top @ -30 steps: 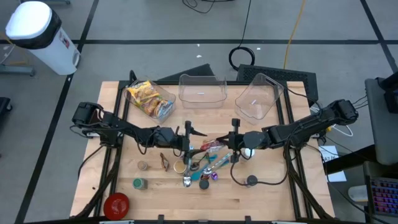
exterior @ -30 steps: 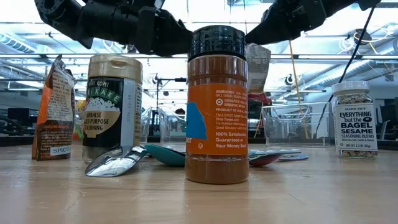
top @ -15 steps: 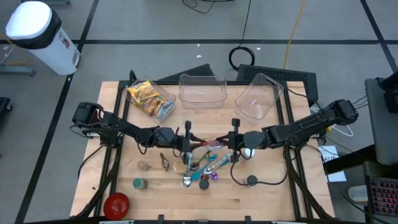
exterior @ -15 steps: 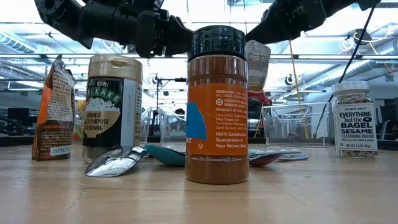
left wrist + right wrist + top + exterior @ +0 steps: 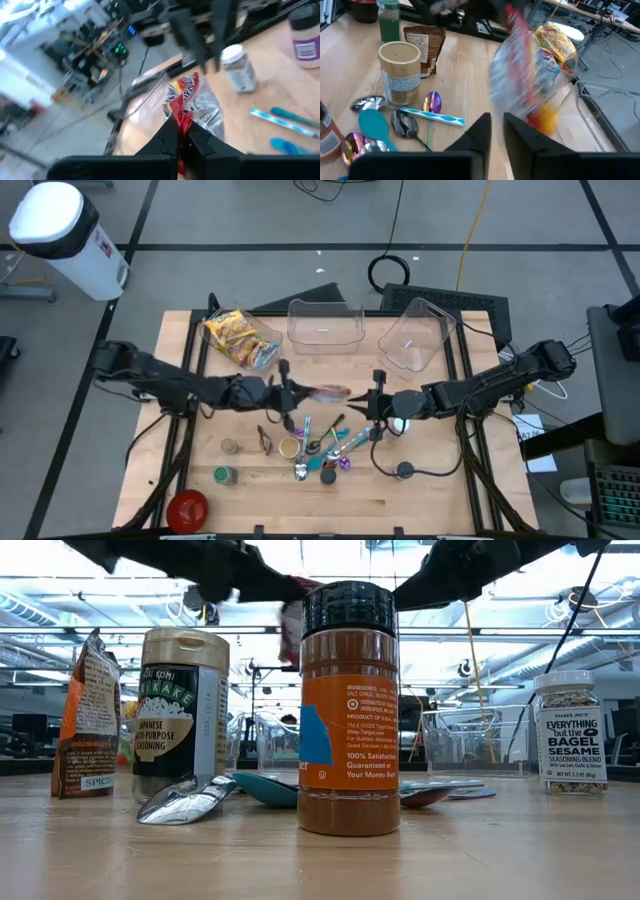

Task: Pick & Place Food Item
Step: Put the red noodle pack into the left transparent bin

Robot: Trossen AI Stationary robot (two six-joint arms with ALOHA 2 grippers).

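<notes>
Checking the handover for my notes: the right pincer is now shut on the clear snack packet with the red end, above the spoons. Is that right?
Not quite: the left pincer, not the right, is shut on the snack packet, as the left wrist view shows. The right pincer has a gap between its fingers, with the packet beyond them. The packet is above the spoons.

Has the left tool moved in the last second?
Yes. In the high view the left tool, shut on the snack packet, pulled back toward the chips bag, away from the spoons.
</notes>
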